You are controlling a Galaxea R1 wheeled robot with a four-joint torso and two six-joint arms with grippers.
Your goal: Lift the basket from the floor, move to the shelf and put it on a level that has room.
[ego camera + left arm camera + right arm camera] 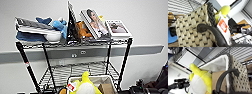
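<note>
The basket (107, 81) sits at the lower edge of the head view, directly in front of the shelf (75, 45) and close to its lower level (75, 71). Whether the basket touches that level cannot be determined.

Basket contents: a yellow and white plush toy (85, 85) with a red and white tag (71, 87), and a brown box (106, 88) beside it.

Left pincer: the left wrist view shows a dark curved finger (209, 30) lying against the basket's woven outer side (190, 30), just below the dark braided rim (211, 13). The pincer is nearly closed, gripping the basket wall.

Right pincer: the right wrist view shows a dark curved finger (226, 74) arching over the rim at the brown box (218, 79), next to the plush toy (201, 80). It is nearly closed, gripping the rim.

Shelf: thin black poles and wire-grid tiers. The top tier (75, 41) carries books (100, 23), a blue plush (56, 25), a white bowl (52, 37) and a flat stack (31, 26) on the left side. The lower level is bare wire. A grey wall rail (82, 52) runs behind the shelf.
</note>
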